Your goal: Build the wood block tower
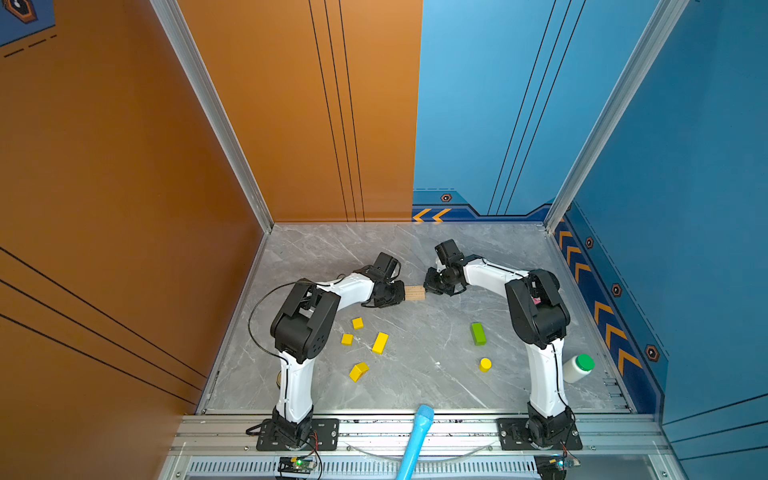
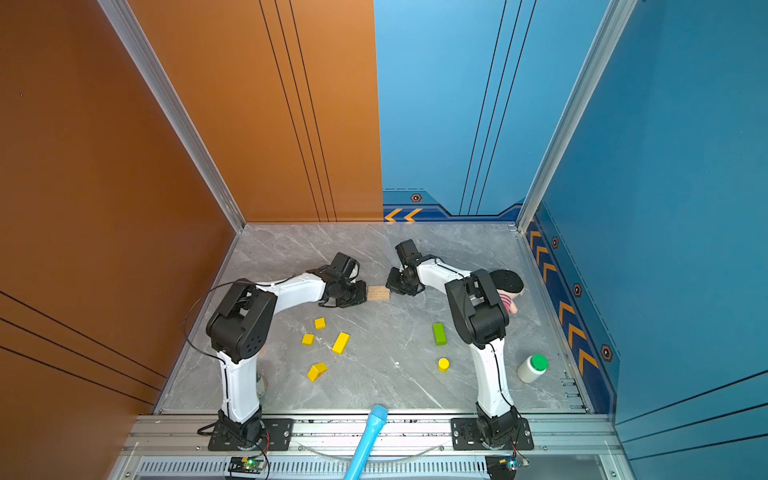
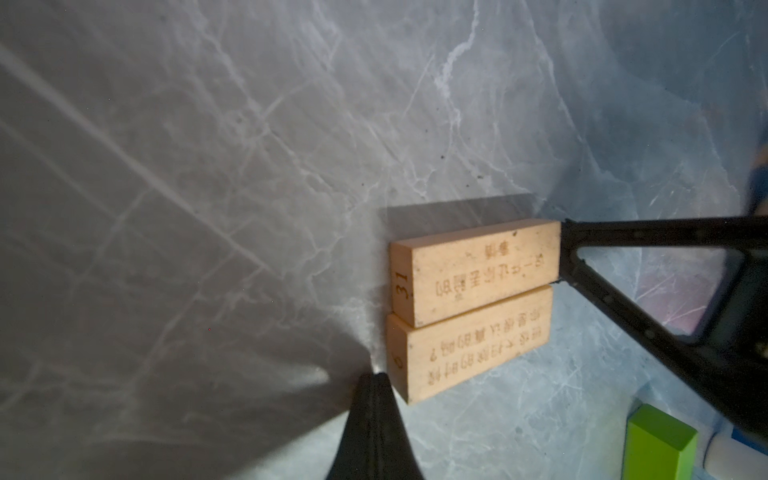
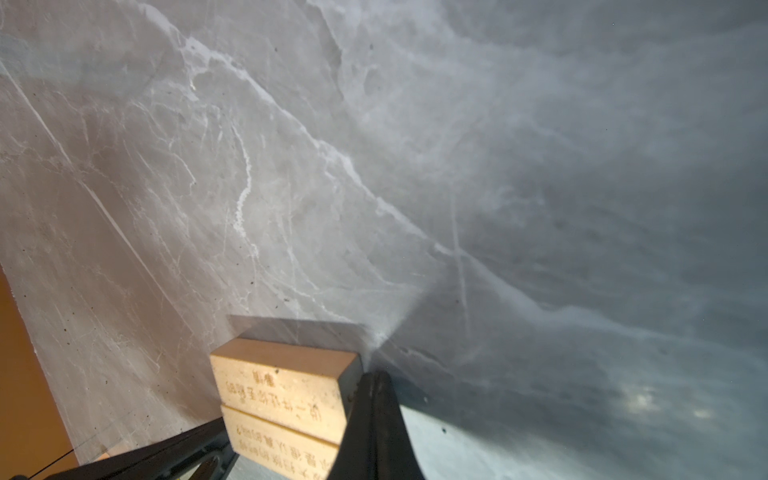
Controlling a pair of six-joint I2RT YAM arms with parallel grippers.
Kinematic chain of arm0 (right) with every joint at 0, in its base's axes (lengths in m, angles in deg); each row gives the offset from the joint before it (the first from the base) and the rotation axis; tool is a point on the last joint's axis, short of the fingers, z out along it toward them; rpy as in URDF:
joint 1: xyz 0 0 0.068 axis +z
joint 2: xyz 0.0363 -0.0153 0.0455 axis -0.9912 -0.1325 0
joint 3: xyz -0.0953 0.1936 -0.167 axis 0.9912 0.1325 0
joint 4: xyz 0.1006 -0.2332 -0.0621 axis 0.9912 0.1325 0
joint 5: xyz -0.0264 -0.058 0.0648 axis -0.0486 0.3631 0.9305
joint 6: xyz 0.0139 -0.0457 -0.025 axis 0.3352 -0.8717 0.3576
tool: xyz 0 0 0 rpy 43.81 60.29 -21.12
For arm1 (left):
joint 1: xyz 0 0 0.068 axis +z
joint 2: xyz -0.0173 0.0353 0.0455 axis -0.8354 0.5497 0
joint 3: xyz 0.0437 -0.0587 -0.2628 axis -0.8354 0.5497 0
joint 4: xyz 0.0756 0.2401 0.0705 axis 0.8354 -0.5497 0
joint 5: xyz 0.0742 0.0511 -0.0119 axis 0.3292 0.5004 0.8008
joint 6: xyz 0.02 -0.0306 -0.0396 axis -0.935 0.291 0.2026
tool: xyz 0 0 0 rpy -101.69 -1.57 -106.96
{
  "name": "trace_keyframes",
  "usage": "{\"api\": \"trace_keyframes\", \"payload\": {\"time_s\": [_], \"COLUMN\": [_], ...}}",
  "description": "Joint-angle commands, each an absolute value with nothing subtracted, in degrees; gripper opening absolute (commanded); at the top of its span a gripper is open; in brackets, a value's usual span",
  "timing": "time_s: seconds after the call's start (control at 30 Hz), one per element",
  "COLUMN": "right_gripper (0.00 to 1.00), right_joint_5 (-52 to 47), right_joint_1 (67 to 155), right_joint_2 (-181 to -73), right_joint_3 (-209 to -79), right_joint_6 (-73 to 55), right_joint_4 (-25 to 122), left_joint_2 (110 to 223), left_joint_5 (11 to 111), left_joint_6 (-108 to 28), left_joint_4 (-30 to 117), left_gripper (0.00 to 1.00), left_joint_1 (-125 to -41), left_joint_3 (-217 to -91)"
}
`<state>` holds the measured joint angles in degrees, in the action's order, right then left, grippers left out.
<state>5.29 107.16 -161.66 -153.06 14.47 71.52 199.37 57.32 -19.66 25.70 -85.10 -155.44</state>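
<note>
Two tan planks (image 1: 414,292) (image 2: 378,292) with printed marks lie flat, side by side, mid-table. In the left wrist view they are the plank marked 31 (image 3: 478,272) and its neighbour (image 3: 469,345). My left gripper (image 1: 401,291) (image 3: 376,378) is shut, its tip at the left end of the pair. My right gripper (image 1: 428,286) (image 4: 374,376) is shut, pressed against the right end (image 4: 282,386). Neither holds anything. Loose on the table: two yellow cubes (image 1: 357,323) (image 1: 347,339), a yellow bar (image 1: 380,343), a roof-shaped piece (image 1: 358,371), a green bar (image 1: 478,333), a yellow cylinder (image 1: 485,364).
A white bottle with a green cap (image 1: 578,368) stands at the right edge. A plush toy (image 2: 509,291) sits behind the right arm's elbow. A blue tube (image 1: 417,440) crosses the front rail. Orange and blue walls close in three sides of the table.
</note>
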Motion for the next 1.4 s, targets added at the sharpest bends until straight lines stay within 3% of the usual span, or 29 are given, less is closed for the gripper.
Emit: {"api": "trace_keyframes", "payload": {"time_s": [0.0, 0.63, 1.37], "right_gripper": [0.0, 0.0, 0.0], "right_joint_5": [2.94, -3.32, 1.47], "right_joint_1": [106.72, 105.85, 106.01], "right_joint_2": [-158.96, -135.2, -142.6], "right_joint_3": [-152.0, -136.4, -136.47], "right_joint_6": [14.2, 13.01, 15.32], "right_joint_4": [75.5, 78.69, 70.85], "left_joint_2": [198.14, 181.71, 199.07], "left_joint_5": [59.22, 61.91, 54.13], "left_joint_6": [-21.28, -24.91, -19.34], "left_joint_4": [23.36, 22.11, 26.11], "left_gripper": [0.0, 0.0, 0.0], "left_joint_1": [-83.96, -81.36, -82.17], "left_joint_3": [-154.67, -148.3, -154.95]}}
